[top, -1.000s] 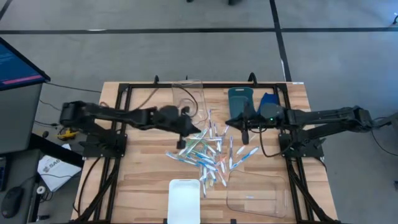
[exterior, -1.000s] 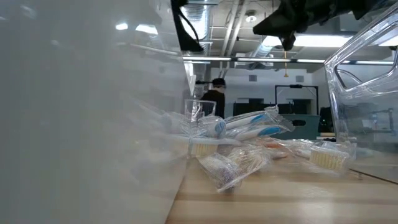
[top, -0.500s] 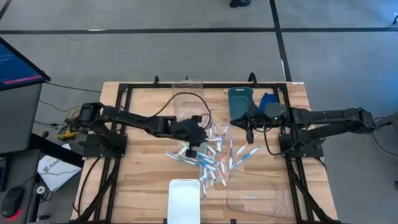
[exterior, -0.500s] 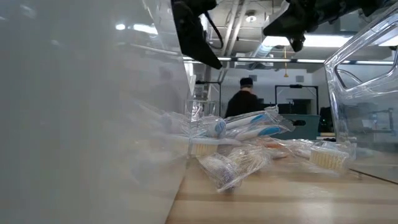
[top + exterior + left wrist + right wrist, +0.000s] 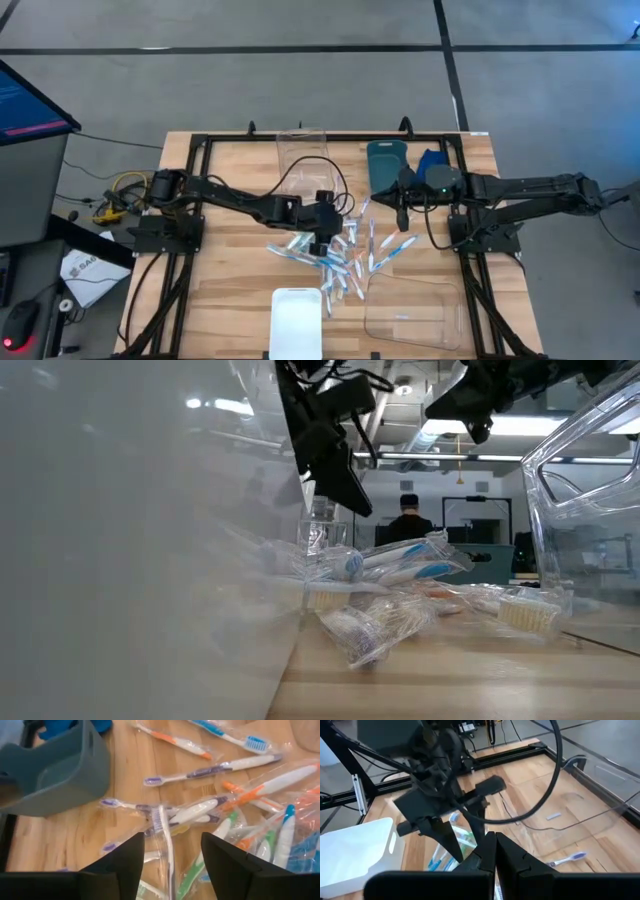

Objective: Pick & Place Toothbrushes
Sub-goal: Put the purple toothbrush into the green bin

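Several toothbrushes [image 5: 342, 252] in clear wrappers lie in a loose pile on the middle of the wooden table [image 5: 230, 290]. They show close up in the left wrist view as toothbrushes [image 5: 210, 810] with orange, blue, green and purple parts. My left gripper [image 5: 324, 236] hangs open just above the pile's left side. Its fingers [image 5: 127, 862] stand on either side of a wrapped white brush [image 5: 165, 832] without touching it. In the low view my left gripper [image 5: 340, 470] is clear of the pile [image 5: 400, 575]. My right gripper [image 5: 401, 216] is shut and waits above the pile's far right side.
A teal container [image 5: 385, 160] and a blue cloth [image 5: 432, 160] stand at the far right. A clear bin [image 5: 301, 148] at the far middle is empty. A second clear bin [image 5: 415, 312] and a white bin [image 5: 297, 322] sit at the near edge. A person [image 5: 410, 520] stands far behind.
My left gripper has reached out toward the table's right and near side and has sunk from beside the far clear bin down over the pile's left side, tipping further downward. The toothbrushes have not moved.
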